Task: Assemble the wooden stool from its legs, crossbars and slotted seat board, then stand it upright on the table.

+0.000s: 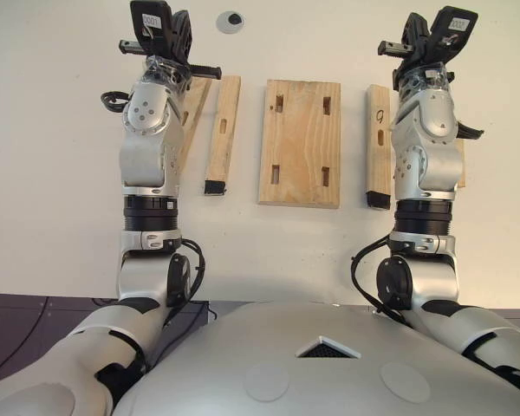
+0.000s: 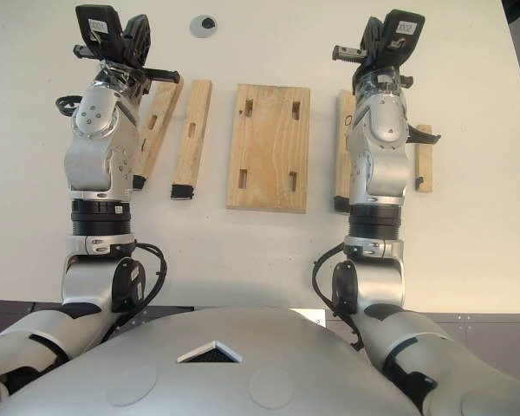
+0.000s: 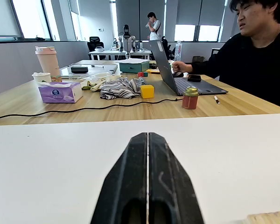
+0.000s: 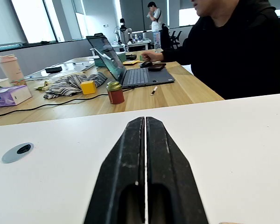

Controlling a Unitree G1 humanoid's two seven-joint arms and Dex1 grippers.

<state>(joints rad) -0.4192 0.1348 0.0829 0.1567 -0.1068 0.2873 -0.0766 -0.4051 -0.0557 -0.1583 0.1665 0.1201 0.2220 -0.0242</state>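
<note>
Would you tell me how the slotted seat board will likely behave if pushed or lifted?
The seat board looks like solid flat wood, so probably stiff. Lying flat on the table, it should slide rather than roll or tip.

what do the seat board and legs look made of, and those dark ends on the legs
Seat board: pale wood, seemingly unvarnished, with visible grain and four cut slots.
Legs: the same light matte wood, grain showing.
Dark leg ends: black caps, perhaps rubber or plastic; the look leaves that open.
</note>
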